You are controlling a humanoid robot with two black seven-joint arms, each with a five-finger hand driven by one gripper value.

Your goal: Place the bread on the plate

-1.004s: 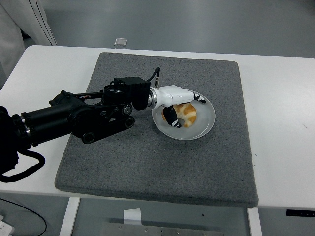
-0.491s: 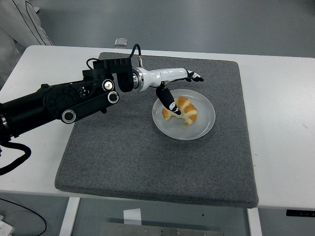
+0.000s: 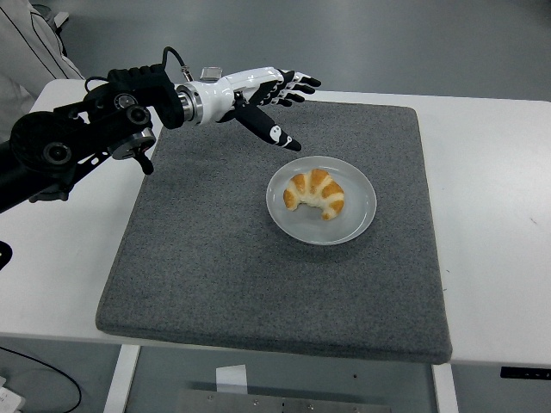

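White surface [image 3: 499, 215] fills most of the frame, with a dark grey mat [image 3: 258, 284] laid across its middle. Right of centre on the mat stands a pale plate [image 3: 360, 215], and the bread [image 3: 316, 193], a golden croissant, lies inside it, touching nothing else. At the upper left the left hand [image 3: 258, 95] hangs above the mat's far edge, well apart from the plate, its fingers [image 3: 297, 84] spread and empty, thumb angled down toward the plate. A white sleeve [image 3: 34, 43] shows in the top left corner.
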